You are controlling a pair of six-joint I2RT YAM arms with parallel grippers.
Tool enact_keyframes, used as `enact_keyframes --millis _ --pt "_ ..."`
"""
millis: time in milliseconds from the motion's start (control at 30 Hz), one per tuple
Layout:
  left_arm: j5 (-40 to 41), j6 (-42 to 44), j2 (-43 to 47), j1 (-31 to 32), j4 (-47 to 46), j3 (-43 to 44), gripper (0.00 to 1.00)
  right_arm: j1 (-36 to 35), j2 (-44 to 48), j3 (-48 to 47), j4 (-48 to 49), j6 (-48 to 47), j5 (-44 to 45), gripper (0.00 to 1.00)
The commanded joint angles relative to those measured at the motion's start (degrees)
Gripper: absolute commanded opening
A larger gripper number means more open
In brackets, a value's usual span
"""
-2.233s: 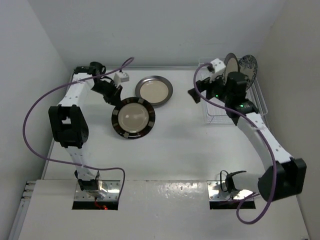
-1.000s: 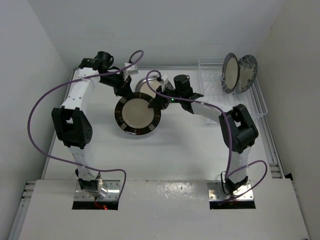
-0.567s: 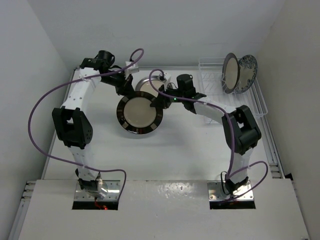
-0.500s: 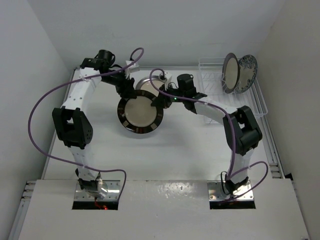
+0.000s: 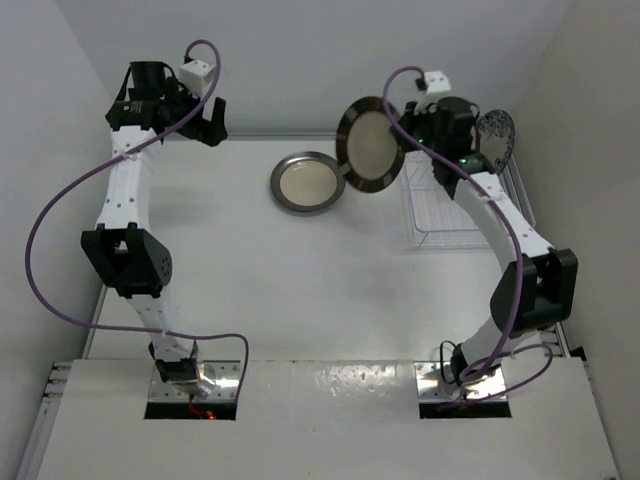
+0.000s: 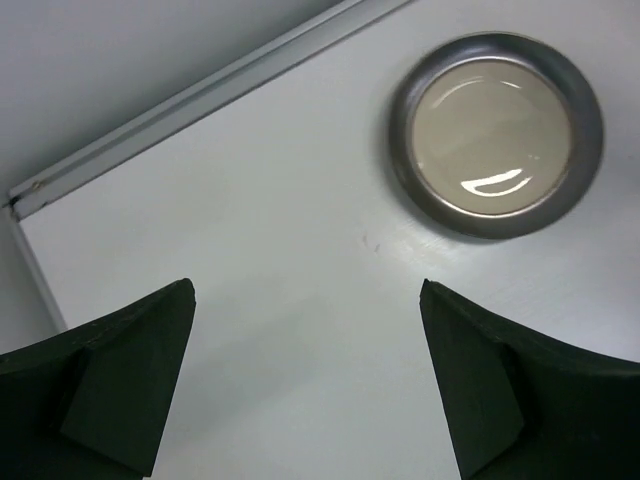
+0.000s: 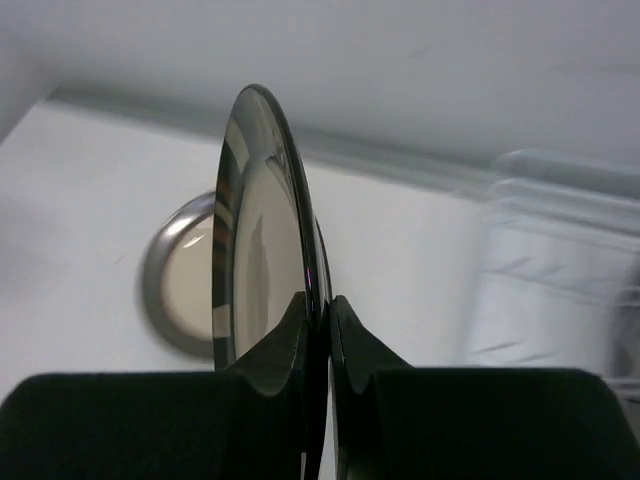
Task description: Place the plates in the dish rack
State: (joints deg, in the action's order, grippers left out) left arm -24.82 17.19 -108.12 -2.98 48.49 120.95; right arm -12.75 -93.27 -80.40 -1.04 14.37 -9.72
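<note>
Right wrist: white table (image 7: pixel 70 200), grey wall (image 7: pixel 400 50), perhaps rack (image 7: pixel 560 250).

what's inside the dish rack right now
A floral plate stands on edge at the far end of the dish rack. The right arm crosses over the rack, hiding whatever is beside that plate.

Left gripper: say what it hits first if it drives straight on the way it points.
The left gripper would probably meet bare table, beside the grey-rimmed plate, not on it.

Robot lab cell: plain white walls (image 5: pixel 300 60), white table (image 5: pixel 330 290), arms (image 5: pixel 120 200) bolted to metal base plates (image 5: pixel 215 375).
</note>
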Motion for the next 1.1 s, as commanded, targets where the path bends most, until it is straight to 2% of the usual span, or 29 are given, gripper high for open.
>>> enact_keyframes --millis 0,133,267,400,667,867,1067 --pt "5.8 -4.1 2.9 -1.0 -1.6 -2.8 1.0 4.1 5.7 -8.2 6.7 -2.5 14.4 0.0" --pt "3.4 -4.1 3.4 -1.5 -1.6 -6.5 1.0 7.1 3.1 -12.3 7.6 -9.7 25.5 0.0" --pt "2.8 -4.1 3.4 -1.5 -1.6 -7.6 1.0 8.3 -2.6 -17.7 7.6 -19.7 30.4 0.0" --pt "2.3 -4.1 3.4 -1.5 -2.1 -8.3 1.0 9.0 -6.1 -18.8 10.3 -22.8 33.9 0.0" --pt "1.8 -4.1 3.4 -2.0 -2.1 -9.9 1.0 10.2 -9.4 -15.1 17.5 -28.3 36.5 0.0" --pt "1.3 -4.6 3.4 -2.6 -2.1 -10.5 1.0 11.3 -9.6 -14.8 17.6 -29.0 34.0 0.0" --pt "1.3 -4.6 3.4 -2.6 -2.1 -10.5 1.0 11.8 -9.6 -10.2 18.9 -28.4 31.3 0.0"
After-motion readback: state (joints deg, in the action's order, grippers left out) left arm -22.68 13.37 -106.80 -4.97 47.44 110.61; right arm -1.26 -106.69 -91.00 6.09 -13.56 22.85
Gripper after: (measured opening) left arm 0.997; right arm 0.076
